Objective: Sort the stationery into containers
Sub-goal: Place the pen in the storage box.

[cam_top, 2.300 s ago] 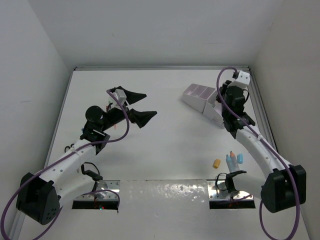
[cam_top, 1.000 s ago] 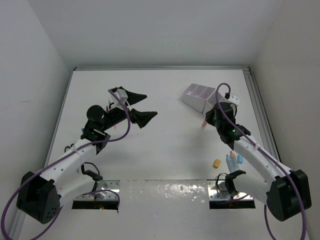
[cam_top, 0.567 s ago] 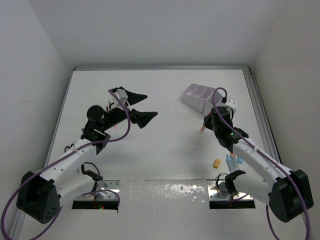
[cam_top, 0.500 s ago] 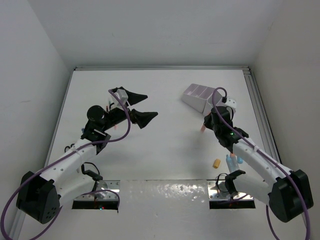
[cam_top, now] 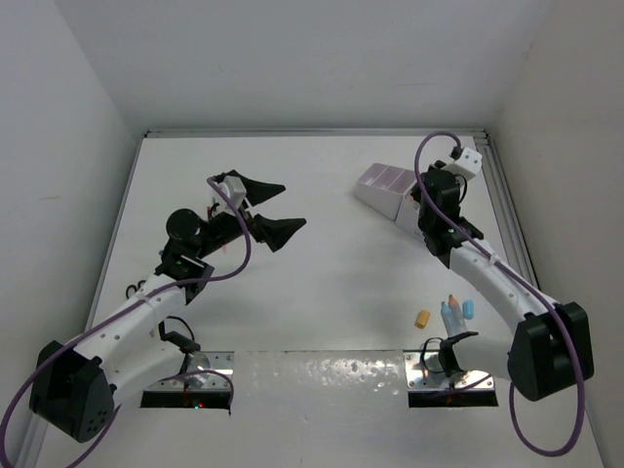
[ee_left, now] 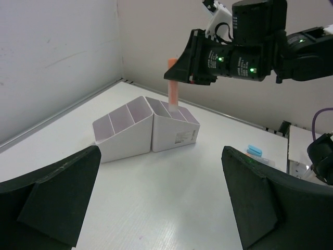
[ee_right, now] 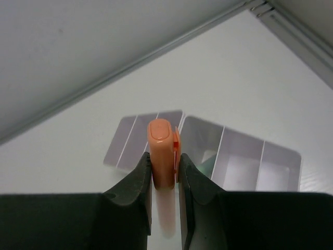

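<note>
The containers, two white stepped organisers (cam_top: 388,191) with lilac-lined compartments, stand at the back right and also show in the left wrist view (ee_left: 151,127). My right gripper (ee_right: 165,172) is shut on an upright orange marker (ee_right: 161,148) with a clip. It holds the marker just above the organiser compartments (ee_right: 234,156). From the left wrist view the marker (ee_left: 173,91) hangs below the right gripper (ee_left: 179,67) over the taller organiser. My left gripper (cam_top: 276,207) hovers open over the left middle of the table, its fingers (ee_left: 57,192) wide apart with nothing between them.
A blue marker, an orange marker and a small yellow eraser (cam_top: 422,318) lie near the right arm's base. A blue cap (ee_left: 255,151) shows on the table in the left wrist view. Something green (ee_right: 208,166) lies inside one compartment. White walls close in the table.
My right arm has swung back and up from the table in front of the organisers, carrying the orange marker over their compartments. The left arm has barely moved.
</note>
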{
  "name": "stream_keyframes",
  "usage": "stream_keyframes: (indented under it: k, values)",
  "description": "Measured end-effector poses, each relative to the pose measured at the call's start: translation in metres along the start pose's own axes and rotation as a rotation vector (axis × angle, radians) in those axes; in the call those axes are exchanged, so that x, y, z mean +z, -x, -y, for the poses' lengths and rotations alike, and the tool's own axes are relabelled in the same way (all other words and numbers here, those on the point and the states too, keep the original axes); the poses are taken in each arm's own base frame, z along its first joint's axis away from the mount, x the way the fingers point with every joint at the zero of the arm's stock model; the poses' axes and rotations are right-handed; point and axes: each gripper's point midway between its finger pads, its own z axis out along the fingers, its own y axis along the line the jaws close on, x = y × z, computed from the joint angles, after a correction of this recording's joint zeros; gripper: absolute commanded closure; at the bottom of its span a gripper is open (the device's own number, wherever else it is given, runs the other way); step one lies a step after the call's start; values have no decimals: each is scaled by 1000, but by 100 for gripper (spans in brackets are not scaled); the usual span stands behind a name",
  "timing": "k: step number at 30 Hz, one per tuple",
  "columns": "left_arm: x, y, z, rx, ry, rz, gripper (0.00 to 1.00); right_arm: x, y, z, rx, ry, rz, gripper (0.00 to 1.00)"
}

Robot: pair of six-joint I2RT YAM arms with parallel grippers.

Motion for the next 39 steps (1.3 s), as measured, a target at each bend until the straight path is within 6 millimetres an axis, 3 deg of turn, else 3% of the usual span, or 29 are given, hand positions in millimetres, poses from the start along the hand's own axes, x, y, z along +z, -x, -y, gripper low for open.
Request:
stream_keyframes:
  k: [4, 10, 17, 26, 28, 29, 33, 39]
  values:
    - [-4, 4, 2, 10, 7, 14, 0, 18, 13, 17, 11, -93, 81, 100]
    - [-5, 4, -3, 14, 27, 15, 0, 47, 4, 40, -11, -197, 95, 100]
    - [-7, 1, -9, 12, 49, 12, 0, 71, -8, 36, -15, -193, 85, 100]
    - [-10, 0, -14, 12, 69, 9, 0, 93, -45, 41, -56, -204, 35, 100]
    - [-10, 0, -15, 12, 74, 10, 0, 95, -46, 42, -54, -207, 36, 86]
    - [-10, 0, -16, 12, 75, 10, 0, 96, -47, 42, -54, -206, 37, 86]
    - [-10, 0, -18, 12, 85, 11, 0, 97, -48, 37, -53, -176, 29, 66]
    - [-10, 0, -19, 12, 89, 10, 0, 95, -50, 29, -67, -131, 5, 55]
